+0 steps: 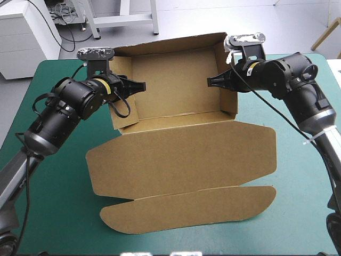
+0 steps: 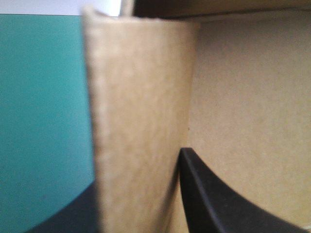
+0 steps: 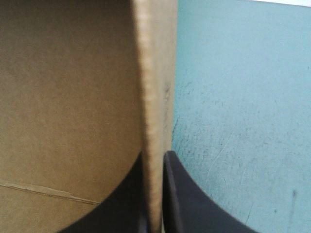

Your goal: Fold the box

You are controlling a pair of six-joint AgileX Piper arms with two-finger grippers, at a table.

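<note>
Level, left hand [image 1: 141, 85] and right hand [image 1: 210, 81] pinch opposite box [image 1: 181, 154] walls.

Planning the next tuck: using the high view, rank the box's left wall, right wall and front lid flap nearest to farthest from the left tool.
1. Left wall: clamped in the left tool.
2. Right wall: on the opposite side.
3. Front lid flap: lying flat at the near end.

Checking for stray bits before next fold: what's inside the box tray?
Only bare brown floor in the box, plus the inner finger of the left pincer and right pincer, each clamped on a side wall. Floor under their tips is covered.
</note>
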